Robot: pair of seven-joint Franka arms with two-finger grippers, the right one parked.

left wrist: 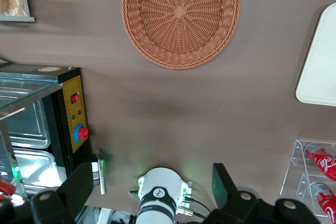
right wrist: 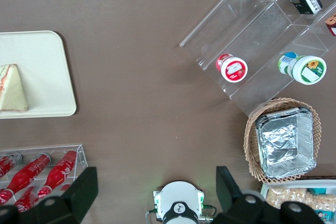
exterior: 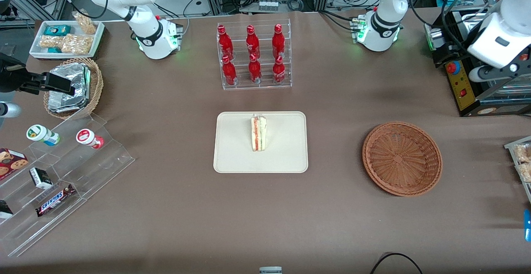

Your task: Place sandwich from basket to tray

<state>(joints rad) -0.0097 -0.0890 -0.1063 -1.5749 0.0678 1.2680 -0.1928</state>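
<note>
Sandwich (exterior: 258,133) lies on tray (exterior: 232,157); end effector (left wrist: 152,190) spread, empty, above table.

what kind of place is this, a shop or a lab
Probably a lab mock-up of a snack counter: cola bottles in a clear rack, a sandwich on a tray, cabling and equipment past the table. The open gripper hangs high, basket empty.
</note>
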